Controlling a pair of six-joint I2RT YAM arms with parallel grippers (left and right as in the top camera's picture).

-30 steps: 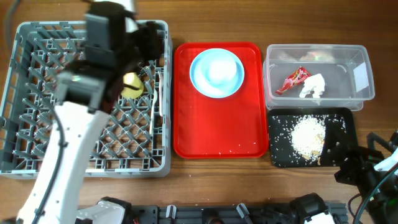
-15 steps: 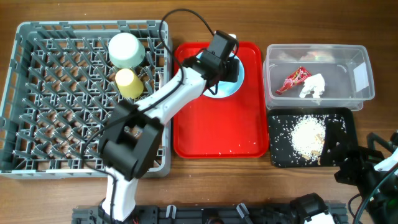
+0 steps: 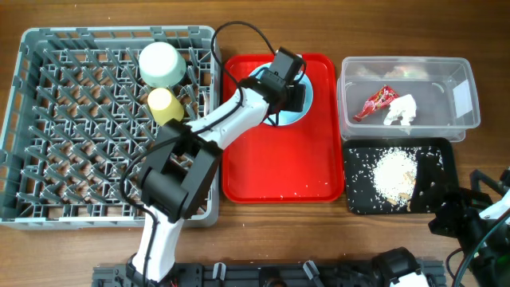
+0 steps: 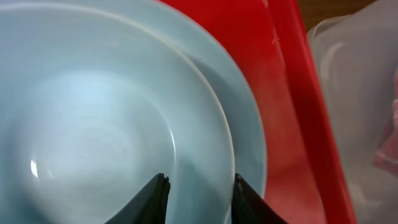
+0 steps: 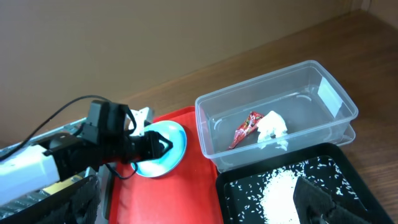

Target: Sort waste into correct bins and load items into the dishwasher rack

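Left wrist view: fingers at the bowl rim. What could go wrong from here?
1. The left gripper straddles only the bowl at its edge; that thin hold may slip or tilt on lifting.
2. The cup and bowl sit in the rack, near the likely path; this bowl could knock them.

**Overhead** — fixed above the table, facing straight down, far enough back to hold everything. The dishwasher rack (image 3: 48,159) lies at 9 o'clock, the red serving tray (image 3: 279,171) at centre, the clear tub (image 3: 462,119) at 2 o'clock and the black tray (image 3: 355,199) at 4 o'clock.

**Left wrist** — very near, tilted down onto the light blue bowl on the plate (image 4: 112,124), which fills most of the frame. The red tray's rim runs off at 1 o'clock, with the tub's wall at 3 o'clock.

**Right wrist** — well back and low, at the overhead's 5 o'clock corner, looking obliquely across the table.

**Shared** — plate, red tray and tub appear in all three views. The black tray appears in overhead and right wrist only.
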